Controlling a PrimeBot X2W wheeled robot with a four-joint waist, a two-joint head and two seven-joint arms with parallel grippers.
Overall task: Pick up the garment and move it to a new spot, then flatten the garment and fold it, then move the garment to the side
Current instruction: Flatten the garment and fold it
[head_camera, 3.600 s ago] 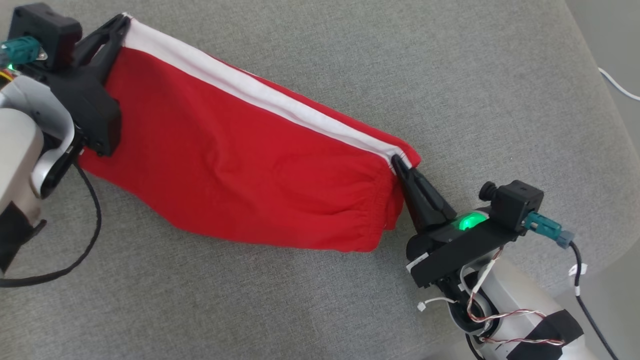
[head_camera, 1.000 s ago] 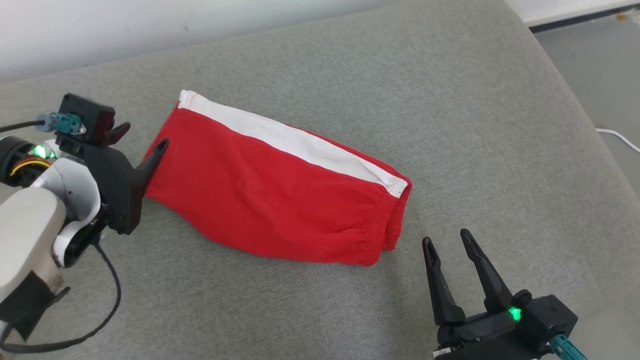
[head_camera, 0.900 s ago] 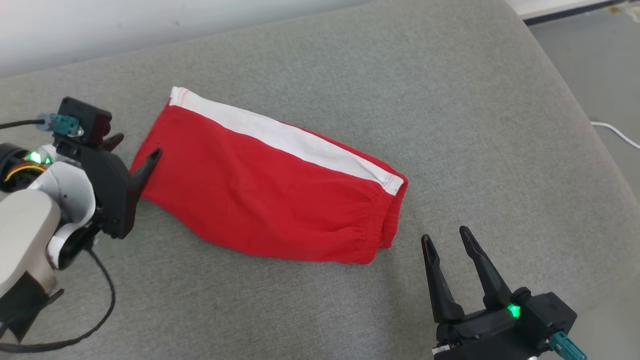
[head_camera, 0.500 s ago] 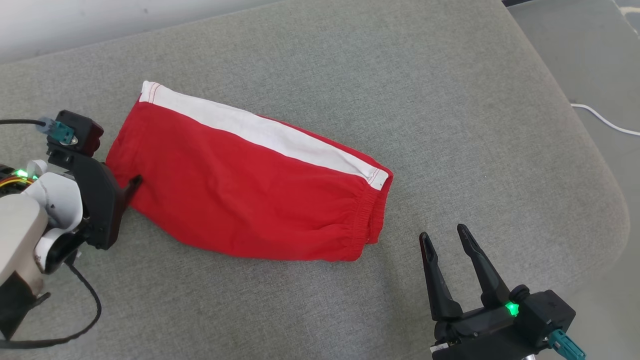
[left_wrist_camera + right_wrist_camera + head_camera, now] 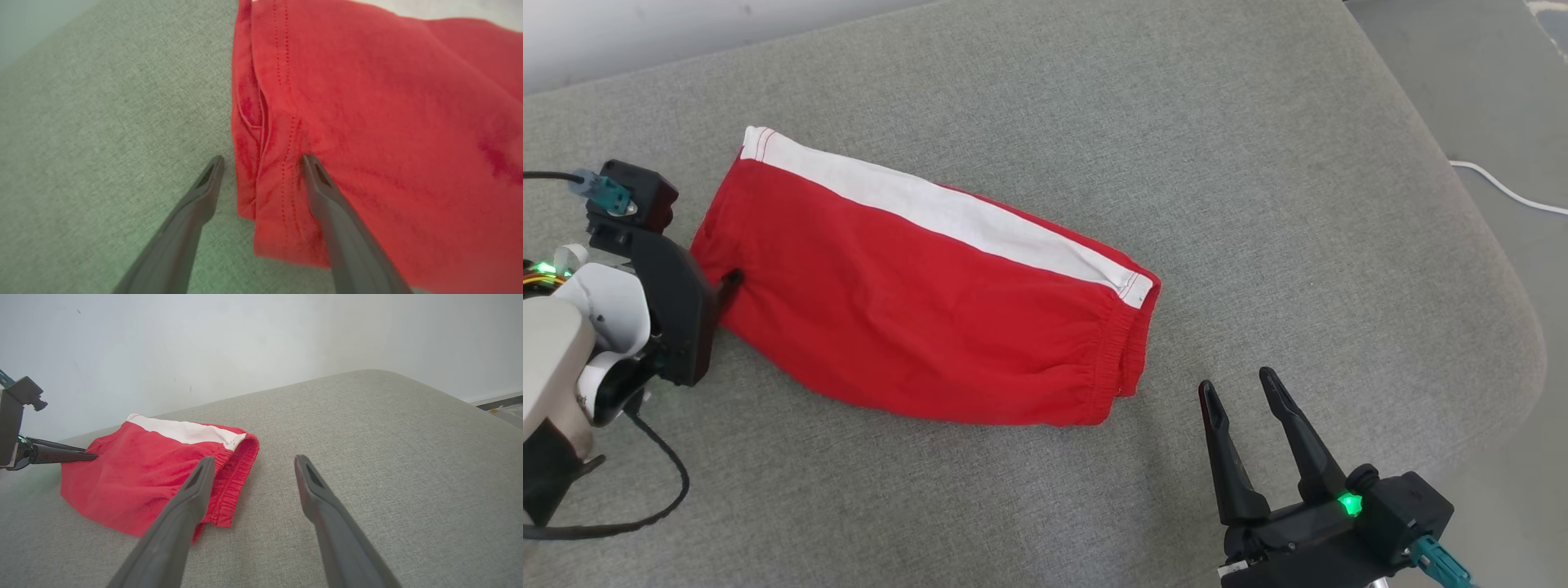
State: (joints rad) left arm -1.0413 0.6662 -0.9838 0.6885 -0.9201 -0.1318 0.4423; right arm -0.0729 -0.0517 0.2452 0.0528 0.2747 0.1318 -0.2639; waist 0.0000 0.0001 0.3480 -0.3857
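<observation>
1. The red shorts (image 5: 915, 318) with a white side stripe lie flat on the grey cushion (image 5: 1258, 163).
2. The left gripper (image 5: 263, 161) is wide open and holds nothing. It straddles the leg hem (image 5: 261, 122), with one finger perhaps touching the fabric.
3. The right gripper (image 5: 1236, 381) is also wide open and empty, near the waistband (image 5: 1123, 343) but apart from it.

Matte black left gripper (image 5: 263, 160), two long tapered dark fingers. Glossy white forearm (image 5: 560, 359), looping black cable (image 5: 666, 498), teal connector (image 5: 603, 194) on boxy black camera block (image 5: 647, 194). The right gripper (image 5: 1236, 381) has the same black build, with green light (image 5: 1349, 504) and teal plug (image 5: 1436, 562).
</observation>
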